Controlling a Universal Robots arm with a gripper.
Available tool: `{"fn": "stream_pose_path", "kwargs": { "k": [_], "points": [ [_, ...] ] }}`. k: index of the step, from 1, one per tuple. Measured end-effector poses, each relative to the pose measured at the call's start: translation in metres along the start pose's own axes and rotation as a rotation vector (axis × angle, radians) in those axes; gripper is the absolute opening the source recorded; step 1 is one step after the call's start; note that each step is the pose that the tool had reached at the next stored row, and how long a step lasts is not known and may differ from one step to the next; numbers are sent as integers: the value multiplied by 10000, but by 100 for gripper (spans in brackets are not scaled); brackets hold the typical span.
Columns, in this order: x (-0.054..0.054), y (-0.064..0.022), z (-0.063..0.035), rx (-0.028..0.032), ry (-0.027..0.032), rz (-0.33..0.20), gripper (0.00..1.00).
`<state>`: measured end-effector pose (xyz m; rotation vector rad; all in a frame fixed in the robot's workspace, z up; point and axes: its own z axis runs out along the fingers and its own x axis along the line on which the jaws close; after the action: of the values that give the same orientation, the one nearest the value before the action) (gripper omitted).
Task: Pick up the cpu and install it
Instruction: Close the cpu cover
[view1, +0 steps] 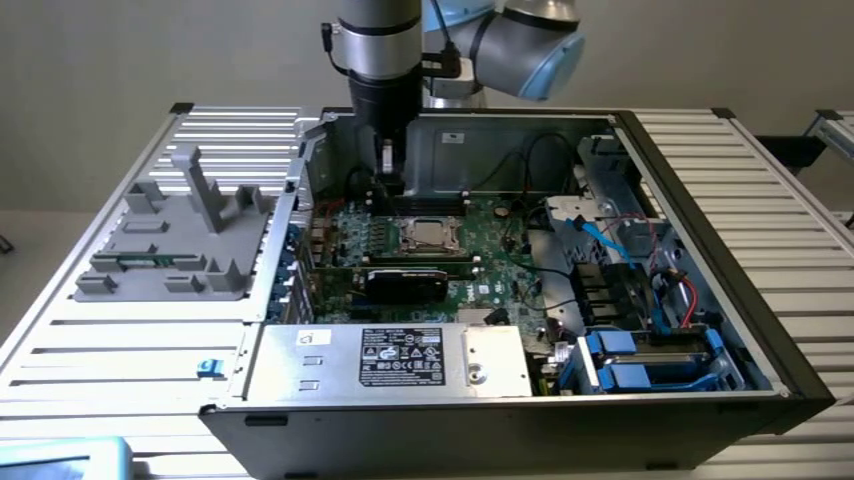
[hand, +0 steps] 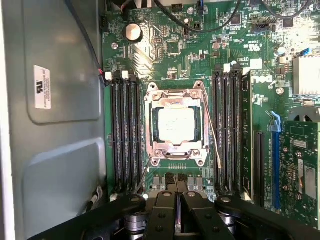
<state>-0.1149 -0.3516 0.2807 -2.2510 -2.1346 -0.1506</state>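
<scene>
Currently gripper (hand: 176, 184) fingers (hand: 162, 210) are pressed together w/ nothing btwn them, hanging over the motherboard (hand: 165, 50) just beside the metal socket frame (hand: 150, 97). The cpu (hand: 176, 124) lies flat inside that frame, silver top up, btwn two banks of RAM slots (hand: 125, 135), not far from the board's edge along the wall of the open PC case (view1: 694, 200).

Shiny silver square cpu (hand: 176, 124), lying flat, seated inside socket (hand: 174, 95)

arm (view1: 380, 40) — cut by exterior view's top edge | power supply label (view1: 400, 357) — print unreadable
</scene>
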Motion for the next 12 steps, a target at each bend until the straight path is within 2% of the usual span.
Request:
{"fn": "stream_pose_path", "kwargs": {
  "k": [3,6,12],
  "points": [
    [10,-7,-118,-1,-3,21,11],
    [17,-7,-194,-3,-2,30,11],
    [20,-7,-216,-5,0,37,11]
  ]
}}
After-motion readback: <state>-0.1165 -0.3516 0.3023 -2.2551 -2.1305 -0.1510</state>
